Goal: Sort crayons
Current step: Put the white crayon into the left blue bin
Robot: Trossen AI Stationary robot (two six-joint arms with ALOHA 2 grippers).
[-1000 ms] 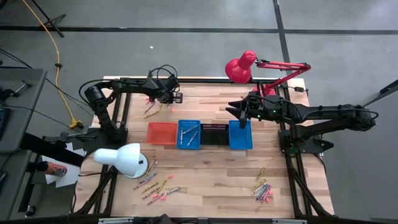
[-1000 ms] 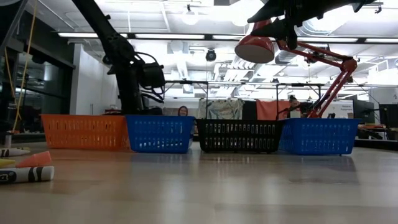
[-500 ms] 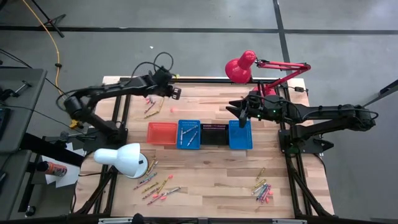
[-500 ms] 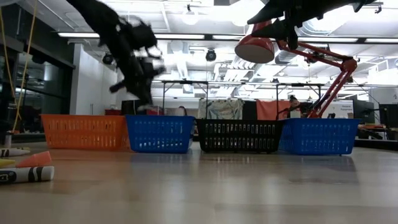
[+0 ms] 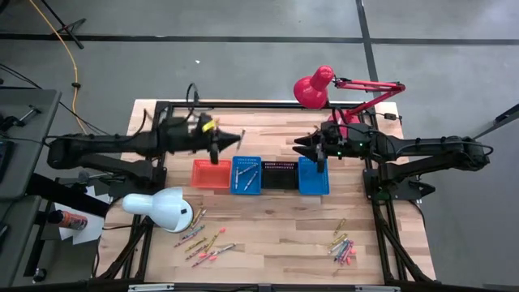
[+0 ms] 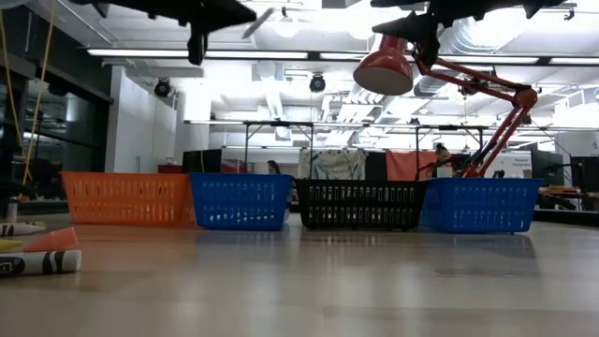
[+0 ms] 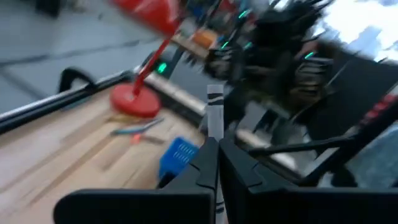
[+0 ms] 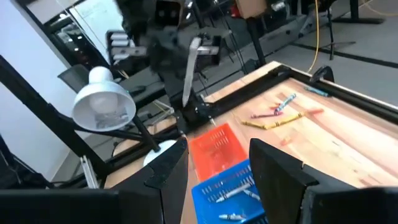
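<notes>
Left tool point(image 5: 237, 138) is held above the bench point(image 5: 268, 223), over the far right corner of the orange basket point(image 5: 211, 173); its fingers are pressed together on a grey crayon point(image 7: 215, 112), which sticks out past the fingertips in the left wrist view.

Right tool point(image 5: 298, 144) hangs above the far edge of the right blue basket point(image 5: 313, 177), fingers spread, nothing seen between them.

Four baskets are set in a row across mid-bench: orange, left blue basket point(image 5: 246, 174), black basket point(image 5: 280, 174), right blue basket, each touching the next. Pale crayons point(image 5: 244, 173) lie in the left blue basket.

Loose crayons are found in three groups: far-left pile point(image 8: 278, 115) beyond the orange basket, near-left pile point(image 5: 203, 242) below the white lamp point(image 5: 158, 208), near-right pile point(image 5: 342, 246).

Red lamp point(image 5: 315, 86) stands at the far right edge. In the low view, four crayons point(image 6: 37, 253) lie at the near left.
</notes>
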